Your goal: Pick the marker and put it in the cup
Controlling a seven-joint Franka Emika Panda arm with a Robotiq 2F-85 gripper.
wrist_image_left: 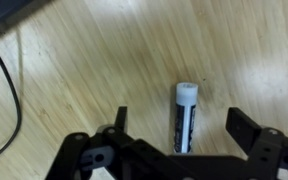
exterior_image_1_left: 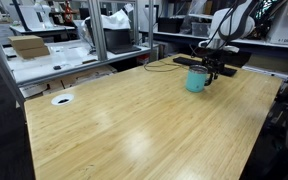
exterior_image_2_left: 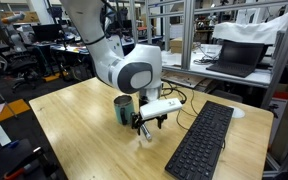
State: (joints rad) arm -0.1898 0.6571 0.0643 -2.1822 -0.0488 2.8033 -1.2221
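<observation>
A marker (wrist_image_left: 185, 115) with a white cap and dark body lies flat on the wooden table, seen in the wrist view. My gripper (wrist_image_left: 180, 128) hangs open just above it, one finger on each side, touching nothing. The teal mug (exterior_image_1_left: 195, 81) stands on the table right beside the gripper (exterior_image_1_left: 212, 73); in an exterior view it is the teal cup (exterior_image_2_left: 123, 108) just left of the gripper (exterior_image_2_left: 147, 124). The marker is too small to make out in one of the exterior views.
A black keyboard (exterior_image_2_left: 198, 141) lies close beside the gripper. A black cable (wrist_image_left: 11, 90) curves across the table near the marker. A laptop (exterior_image_2_left: 236, 57) sits behind. A white round disc (exterior_image_1_left: 62, 99) lies near the table's edge.
</observation>
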